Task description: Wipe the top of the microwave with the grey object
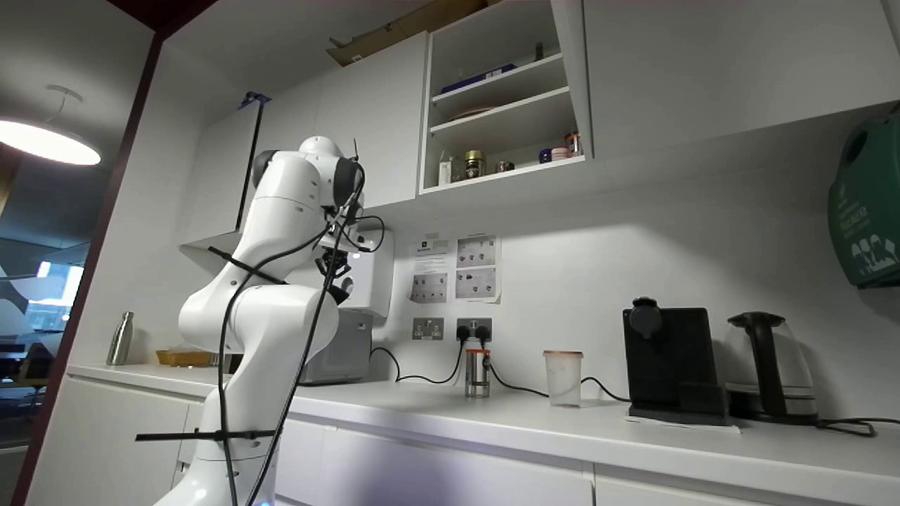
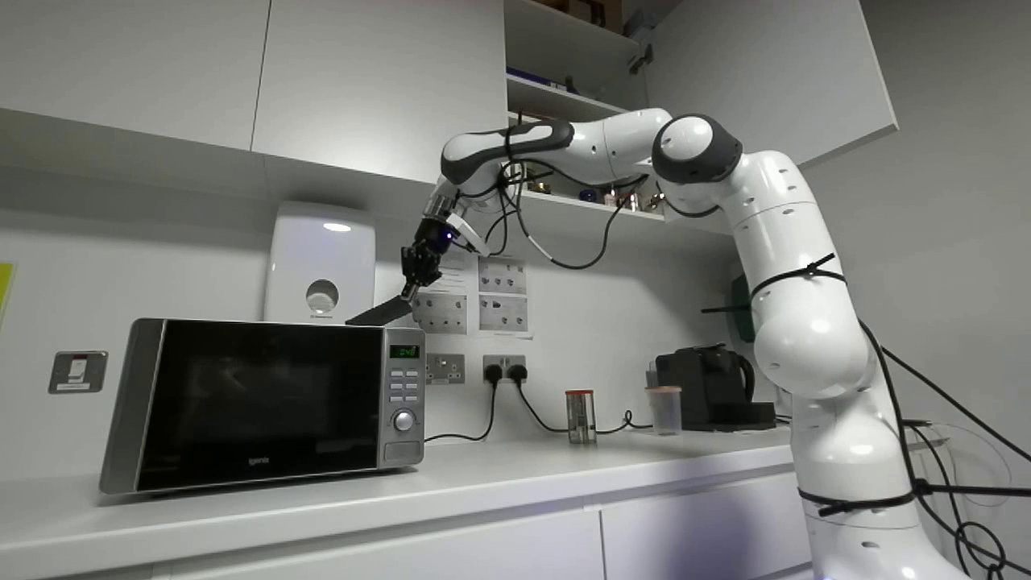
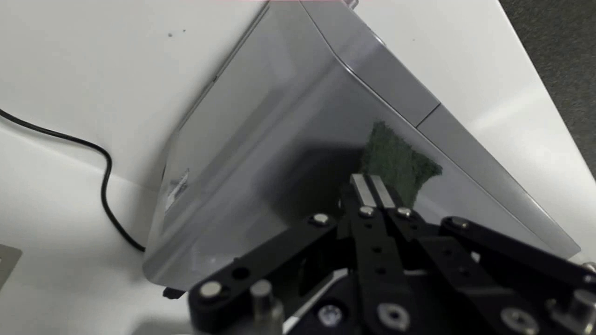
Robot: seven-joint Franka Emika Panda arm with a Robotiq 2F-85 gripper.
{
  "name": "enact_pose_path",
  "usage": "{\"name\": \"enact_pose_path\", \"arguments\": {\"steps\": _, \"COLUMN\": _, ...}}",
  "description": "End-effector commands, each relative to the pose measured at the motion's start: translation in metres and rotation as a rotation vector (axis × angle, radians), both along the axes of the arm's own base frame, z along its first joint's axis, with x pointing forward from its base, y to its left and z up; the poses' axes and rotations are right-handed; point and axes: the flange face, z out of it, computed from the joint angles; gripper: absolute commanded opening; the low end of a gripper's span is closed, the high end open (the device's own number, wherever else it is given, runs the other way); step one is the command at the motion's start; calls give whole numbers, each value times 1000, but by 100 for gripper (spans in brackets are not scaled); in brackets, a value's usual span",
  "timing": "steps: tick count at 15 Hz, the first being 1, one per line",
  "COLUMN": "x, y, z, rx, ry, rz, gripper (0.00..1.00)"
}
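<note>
1. Microwave [image 2: 266, 403], a silver-grey box with a black door, stands on the white worktop [image 2: 515, 465], set back from its front edge.
2. Black metal tool [image 3: 371, 187] is clamped on a flat dark grey-green pad [image 3: 396, 160] at the microwave's top; contact unclear.
3. Clear cylindrical canister with orange-red lid [image 2: 581, 417] and translucent orange-rimmed tub [image 2: 665, 412] stand between the worktop's front and back edges; contents unclear.
4. Open white cupboard [image 1: 520, 130] holds a gold-lidded dark jar [image 1: 474, 165], label unreadable.
5. Lettering low on the microwave door: "igenix".

Arm [image 2: 780, 217] is glossy wht, rounded, w/ dk-grey joint bands [image 2: 721, 165]. I see blk cables [image 1: 318, 316] down it, plus blk straps [image 2: 862, 506]. Tool [image 3: 371, 188] is blk: flat bars [image 3: 379, 258], silver screws [image 3: 393, 316], lt-grey pads [image 3: 364, 191].
</note>
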Motion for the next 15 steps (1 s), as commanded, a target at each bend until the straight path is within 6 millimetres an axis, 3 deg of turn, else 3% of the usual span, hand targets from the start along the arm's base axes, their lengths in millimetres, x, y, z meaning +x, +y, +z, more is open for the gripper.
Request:
{"name": "enact_pose_path", "arguments": {"steps": 1, "x": 10, "y": 24, "z": -6, "rx": -7, "ry": 57, "rz": 42, "gripper": 0}}
{"name": "enact_pose_path", "arguments": {"steps": 4, "x": 18, "y": 35, "z": -25, "rx": -64, "ry": 84, "rz": 56, "gripper": 0}}
{"name": "enact_pose_path", "arguments": {"steps": 6, "x": 25, "y": 31, "z": -39, "rx": -127, "ry": 86, "rz": 50, "gripper": 0}}
{"name": "enact_pose_path", "arguments": {"steps": 9, "x": 41, "y": 10, "z": -58, "rx": -207, "ry": 97, "rz": 20, "gripper": 0}}
{"name": "enact_pose_path", "arguments": {"steps": 15, "x": 65, "y": -37, "z": -59, "rx": -275, "ry": 99, "rz": -69, "gripper": 0}}
